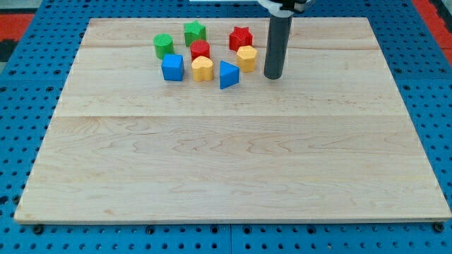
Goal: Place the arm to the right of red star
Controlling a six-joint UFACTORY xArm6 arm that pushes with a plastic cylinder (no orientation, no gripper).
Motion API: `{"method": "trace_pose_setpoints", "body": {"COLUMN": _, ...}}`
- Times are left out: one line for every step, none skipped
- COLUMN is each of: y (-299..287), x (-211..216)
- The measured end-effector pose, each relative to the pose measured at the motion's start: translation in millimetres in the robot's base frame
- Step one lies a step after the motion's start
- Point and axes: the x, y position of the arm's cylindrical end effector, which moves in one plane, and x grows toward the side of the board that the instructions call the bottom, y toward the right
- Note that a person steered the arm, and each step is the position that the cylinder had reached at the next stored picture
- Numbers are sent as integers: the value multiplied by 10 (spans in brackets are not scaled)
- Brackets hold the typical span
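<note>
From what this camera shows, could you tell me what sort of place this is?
Most likely a robotics lab bench for block-pushing trials. A pale wooden board lies on a blue perforated surface, small coloured blocks such as the red star cluster near the view's top, and my tip rests just right of them.

table [233,169]: pale wood planks, visible grain, smooth matt finish. under it a blue perforated base [438,85], plastic-looking. rod: dark, matt, smooth down to my tip [273,75]. blocks, e.g. red star [240,37] and blue cube [172,68], are solid-coloured, smooth, slight sheen; material can't tell.
</note>
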Motion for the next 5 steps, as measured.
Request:
{"method": "trace_pose_setpoints", "body": {"y": -54, "x": 189}}
{"method": "trace_pose_setpoints", "body": {"y": -413, "x": 310}}
{"method": "trace_pose_setpoints", "body": {"y": -278, "x": 264}}
{"method": "trace_pose_setpoints", "body": {"y": -193, "x": 124}}
{"method": "trace_pose_setpoints", "body": {"y": -86, "x": -62}}
